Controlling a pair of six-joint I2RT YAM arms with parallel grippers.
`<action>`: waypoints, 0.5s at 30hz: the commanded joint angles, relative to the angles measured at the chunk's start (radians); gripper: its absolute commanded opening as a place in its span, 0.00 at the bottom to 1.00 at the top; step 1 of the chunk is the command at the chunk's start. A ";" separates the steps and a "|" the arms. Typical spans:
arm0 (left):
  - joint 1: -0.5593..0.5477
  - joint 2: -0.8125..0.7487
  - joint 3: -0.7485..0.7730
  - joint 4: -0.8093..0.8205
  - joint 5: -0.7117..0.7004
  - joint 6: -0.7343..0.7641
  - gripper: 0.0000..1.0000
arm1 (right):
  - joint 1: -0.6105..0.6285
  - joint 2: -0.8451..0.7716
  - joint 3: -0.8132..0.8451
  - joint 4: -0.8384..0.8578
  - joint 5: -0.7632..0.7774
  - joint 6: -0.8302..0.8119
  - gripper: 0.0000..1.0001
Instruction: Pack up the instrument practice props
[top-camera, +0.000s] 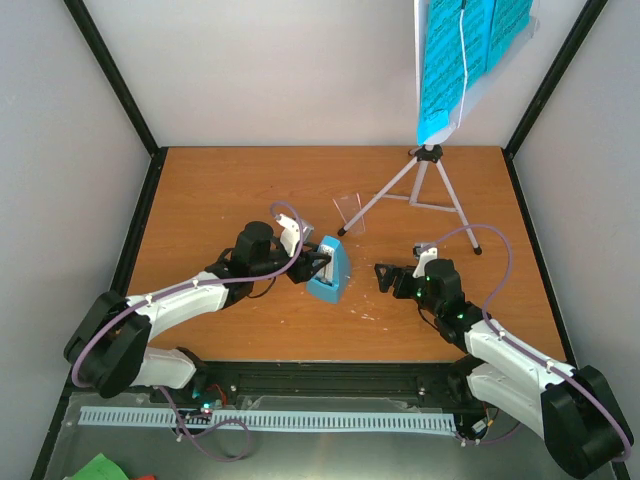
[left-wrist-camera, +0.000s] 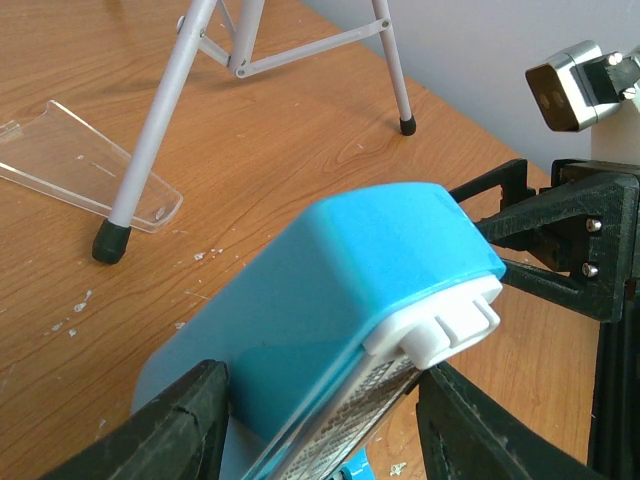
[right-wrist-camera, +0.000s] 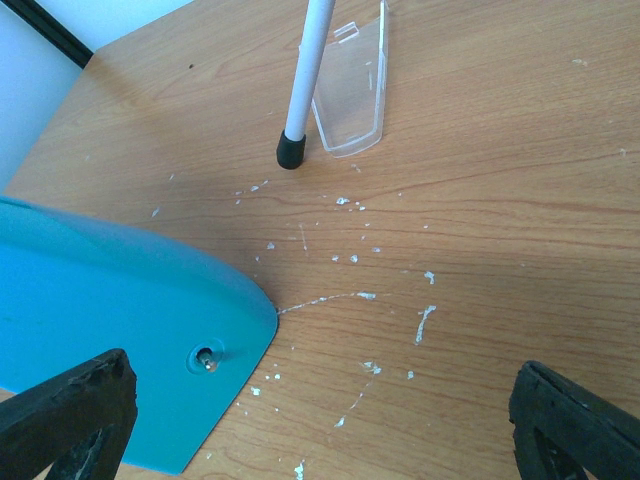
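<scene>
Near the middle of the tabletop, a little toward the near edge: the light-blue metronome, tipped at a slant rather than upright; clamped across its body by the left pincer, reaching in from the near left corner; in the left wrist view, black fingers pressed against both sides of the blue shell, white knobbed end pointing toward the right edge; impossible to tell whether resting on the wood or lifted clear of it.

Just beside the metronome, on the side of the right edge: the right pincer, spread wide and holding nothing; apart from the blue shell, not touching; in the right wrist view, only a blue face with one small hole, low on the left.

Toward the far edge, right of centre: the grey music stand, upright on three legs; high on its desk, the bright-blue sheet-music pages.

Flat on the wood just beside one stand foot: a clear plastic piece; between it and the near edge, scattered white flecks.
</scene>
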 joint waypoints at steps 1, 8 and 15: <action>-0.011 0.002 0.034 0.008 0.009 0.015 0.53 | -0.006 0.007 -0.007 0.033 -0.005 0.005 1.00; -0.011 0.002 0.032 0.012 0.012 0.017 0.51 | -0.006 0.012 -0.007 0.037 -0.005 0.004 1.00; -0.010 -0.001 0.030 0.012 0.013 0.018 0.50 | -0.006 0.017 -0.008 0.040 -0.005 0.004 1.00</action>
